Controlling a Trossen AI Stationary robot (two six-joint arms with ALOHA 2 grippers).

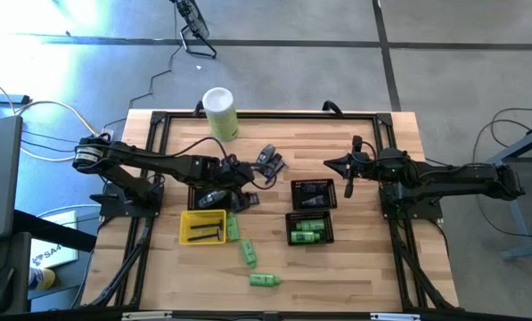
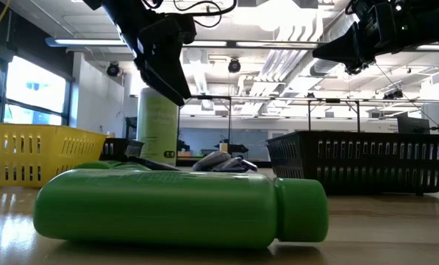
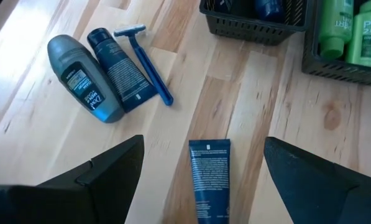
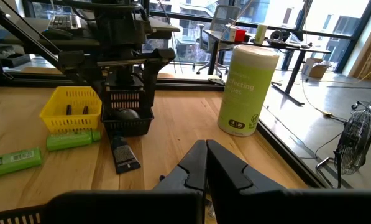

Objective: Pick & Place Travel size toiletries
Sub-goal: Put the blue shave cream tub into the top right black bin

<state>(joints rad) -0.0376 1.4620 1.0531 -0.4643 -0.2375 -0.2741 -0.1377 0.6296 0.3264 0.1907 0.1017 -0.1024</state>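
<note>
Between left gripper (image 3: 201,180) prongs, blue tube (image 3: 209,177) lies lengthwise.

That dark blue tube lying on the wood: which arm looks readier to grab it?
The left. Its tool hangs open right over the blue tube, one finger on each side. The right tool is shut and held off to the other side of the table, above the baskets.

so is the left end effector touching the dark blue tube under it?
Apart. Left wrist view: the left end effector is open, and bare wood shows either side of the dark blue tube.
</note>
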